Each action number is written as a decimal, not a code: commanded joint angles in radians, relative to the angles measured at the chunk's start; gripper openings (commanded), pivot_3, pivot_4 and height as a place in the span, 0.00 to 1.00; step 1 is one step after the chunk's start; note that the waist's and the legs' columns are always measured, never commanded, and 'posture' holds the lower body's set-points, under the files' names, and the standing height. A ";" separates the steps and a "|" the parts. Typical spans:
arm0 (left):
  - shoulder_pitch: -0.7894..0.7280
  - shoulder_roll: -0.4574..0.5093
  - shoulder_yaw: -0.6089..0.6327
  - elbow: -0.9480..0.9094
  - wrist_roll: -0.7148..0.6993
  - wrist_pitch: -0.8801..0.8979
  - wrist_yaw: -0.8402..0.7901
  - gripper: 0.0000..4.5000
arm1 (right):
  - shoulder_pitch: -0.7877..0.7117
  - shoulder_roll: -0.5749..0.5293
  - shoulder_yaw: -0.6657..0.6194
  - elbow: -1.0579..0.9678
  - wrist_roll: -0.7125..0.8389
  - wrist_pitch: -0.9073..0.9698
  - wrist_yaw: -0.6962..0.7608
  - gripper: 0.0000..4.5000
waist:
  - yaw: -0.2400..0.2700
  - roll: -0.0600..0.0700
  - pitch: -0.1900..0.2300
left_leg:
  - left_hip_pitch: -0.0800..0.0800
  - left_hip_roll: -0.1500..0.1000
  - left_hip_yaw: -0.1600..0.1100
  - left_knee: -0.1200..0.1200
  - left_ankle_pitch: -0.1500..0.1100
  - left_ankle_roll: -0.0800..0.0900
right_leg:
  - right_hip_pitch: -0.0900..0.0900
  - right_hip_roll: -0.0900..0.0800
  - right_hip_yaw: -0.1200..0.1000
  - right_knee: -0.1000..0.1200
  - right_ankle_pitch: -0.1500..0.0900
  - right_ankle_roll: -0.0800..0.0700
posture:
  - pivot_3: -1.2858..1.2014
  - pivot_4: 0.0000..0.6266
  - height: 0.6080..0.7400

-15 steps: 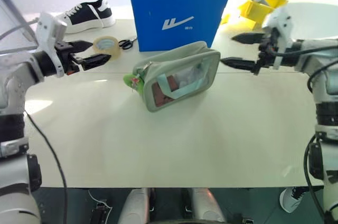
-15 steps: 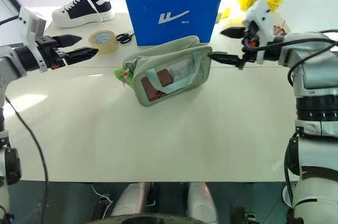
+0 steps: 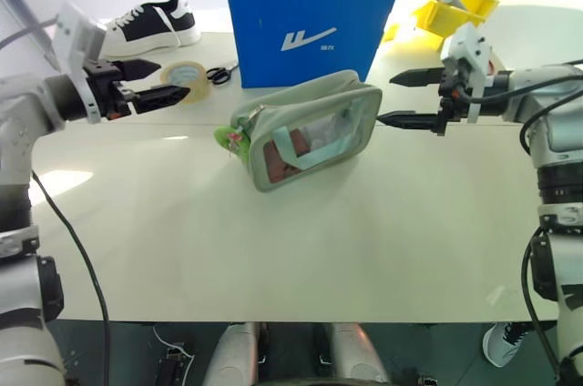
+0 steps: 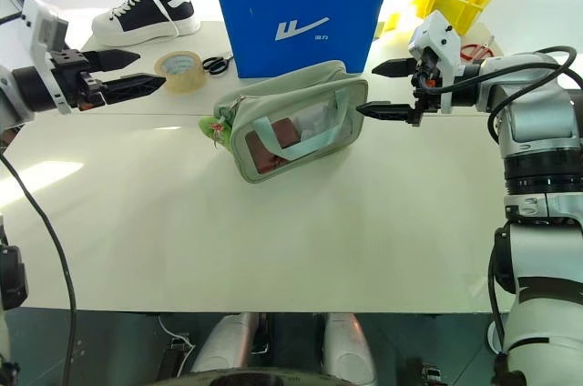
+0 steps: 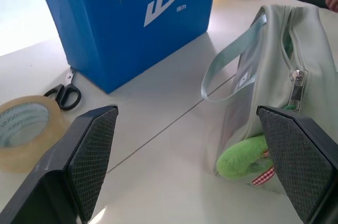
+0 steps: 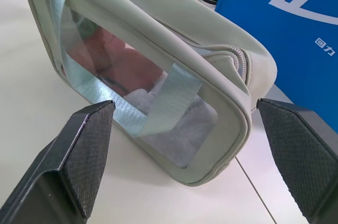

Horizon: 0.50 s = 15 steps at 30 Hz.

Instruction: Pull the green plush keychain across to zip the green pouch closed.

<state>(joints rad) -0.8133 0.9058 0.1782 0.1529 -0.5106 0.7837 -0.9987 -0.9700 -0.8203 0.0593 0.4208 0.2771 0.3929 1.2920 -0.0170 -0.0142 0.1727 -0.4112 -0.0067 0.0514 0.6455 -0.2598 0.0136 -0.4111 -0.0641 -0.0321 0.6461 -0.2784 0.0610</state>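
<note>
The green pouch (image 3: 308,130) stands on the bench (image 3: 301,240), green plush keychain (image 3: 225,138) at its end, between the spread, empty left pincer (image 3: 164,81) and right pincer (image 3: 407,97).

a blue cardboard box (image 3: 305,13) stands at the back of the white bench (image 3: 301,249); beside it lie black scissors (image 3: 218,75), a tape roll (image 3: 185,76) and a black-and-white sneaker (image 3: 150,24). yellow bin (image 3: 455,7) far right.

A pale cream table (image 3: 301,249) fills most of the frame, with 1 thin seam running across it. Bright light washes out the upper background (a glare patch sits at the table's left edge). Dark floor (image 3: 137,354) shows along the bottom, and a white round surface (image 3: 537,31) sits upper right.
</note>
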 commanded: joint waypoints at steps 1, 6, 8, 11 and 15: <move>-0.038 -0.008 -0.016 -0.077 -0.029 0.025 -0.008 1.00 | -0.063 0.018 -0.016 0.011 -0.009 -0.049 0.000 1.00 | -0.001 0.000 0.000 | 0.000 0.000 0.000 0.000 0.000 0.000 | 0.000 0.000 0.000 0.000 0.000 0.000 | 0.52 0.24 1.00; -0.087 -0.049 -0.092 -0.200 -0.069 0.076 -0.041 1.00 | -0.126 0.088 0.029 0.098 -0.056 -0.132 0.023 1.00 | -0.001 0.000 0.000 | 0.000 0.000 0.000 0.000 0.000 0.000 | 0.000 0.000 0.000 0.001 0.000 0.000 | 0.52 0.24 1.00; -0.105 -0.051 -0.106 -0.234 -0.087 0.092 -0.060 1.00 | -0.156 0.112 0.050 0.150 -0.082 -0.176 0.044 1.00 | -0.003 0.000 0.000 | 0.000 0.000 0.000 0.000 0.000 0.000 | 0.000 0.000 0.000 0.001 0.000 0.000 | 0.52 0.24 1.00; -0.117 -0.033 -0.105 -0.246 -0.109 0.119 -0.078 1.00 | -0.193 0.144 0.073 0.225 -0.115 -0.230 0.068 1.00 | -0.004 0.000 0.000 | 0.000 0.000 0.001 0.000 0.001 0.000 | 0.000 0.000 0.000 0.001 0.000 0.000 | 0.52 0.24 1.00; -0.122 -0.015 -0.086 -0.289 -0.173 0.173 -0.105 1.00 | -0.241 0.184 0.086 0.344 -0.154 -0.304 0.071 1.00 | -0.004 0.000 0.000 | 0.000 0.000 0.001 0.001 0.001 -0.001 | 0.000 0.000 0.000 0.002 0.000 0.000 | 0.52 0.24 1.00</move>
<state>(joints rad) -0.9129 0.8712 0.0547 -0.0955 -0.6461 0.9370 -1.0904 -1.1683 -0.6410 0.1533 0.7440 0.1328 0.1255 1.3611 -0.0206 -0.0138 0.1729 -0.4111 -0.0068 0.0520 0.6468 -0.2589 0.0130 -0.4111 -0.0639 -0.0322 0.6482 -0.2781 0.0613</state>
